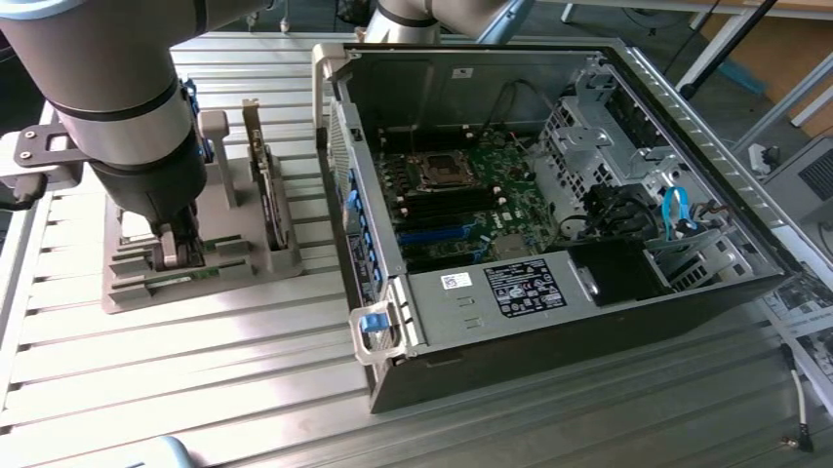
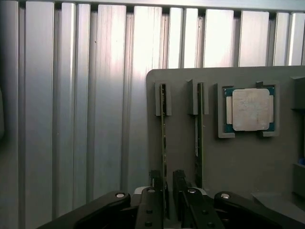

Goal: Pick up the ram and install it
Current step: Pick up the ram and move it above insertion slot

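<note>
The thin, long green ram stick stands on edge in a slot of the grey moulded holder on the ribbed metal worktop, directly between the spread, empty jaws, its long axis running along their gap, apparently without contact.

The table is a top of long ribbed aluminium slats, bright where the light catches it. In the exterior view two things stand directly on it. An open black case takes the middle and the three o'clock side, its open side facing up. At nine o'clock of the case, close beside it, sits a flat grey holder. A thin pale cable runs by the five o'clock corner; whether it rests on the slats is unclear.
</note>
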`<state>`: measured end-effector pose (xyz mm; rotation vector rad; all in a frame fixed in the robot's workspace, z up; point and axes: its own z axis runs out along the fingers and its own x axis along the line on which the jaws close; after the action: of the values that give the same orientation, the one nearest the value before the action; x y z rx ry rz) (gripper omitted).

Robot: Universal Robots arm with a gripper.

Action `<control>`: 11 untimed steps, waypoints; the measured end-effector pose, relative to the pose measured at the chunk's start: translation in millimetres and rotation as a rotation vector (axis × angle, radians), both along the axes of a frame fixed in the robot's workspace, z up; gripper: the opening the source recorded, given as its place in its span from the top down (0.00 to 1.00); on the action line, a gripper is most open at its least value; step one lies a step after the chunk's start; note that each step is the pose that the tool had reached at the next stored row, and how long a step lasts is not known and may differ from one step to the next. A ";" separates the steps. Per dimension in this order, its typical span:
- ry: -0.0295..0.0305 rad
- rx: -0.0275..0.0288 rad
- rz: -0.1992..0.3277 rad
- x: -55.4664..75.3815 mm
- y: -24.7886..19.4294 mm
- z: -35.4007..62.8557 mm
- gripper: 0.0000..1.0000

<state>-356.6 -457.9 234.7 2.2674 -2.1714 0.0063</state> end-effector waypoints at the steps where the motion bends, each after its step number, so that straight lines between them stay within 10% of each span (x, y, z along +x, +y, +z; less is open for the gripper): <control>1: 0.0000 0.0000 0.000 0.0 0.0 -1.3 0.76; 11: 0.0000 0.0001 0.000 0.0 -0.3 -11.4 0.76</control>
<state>-356.6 -458.2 223.3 2.2674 -2.1715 0.0063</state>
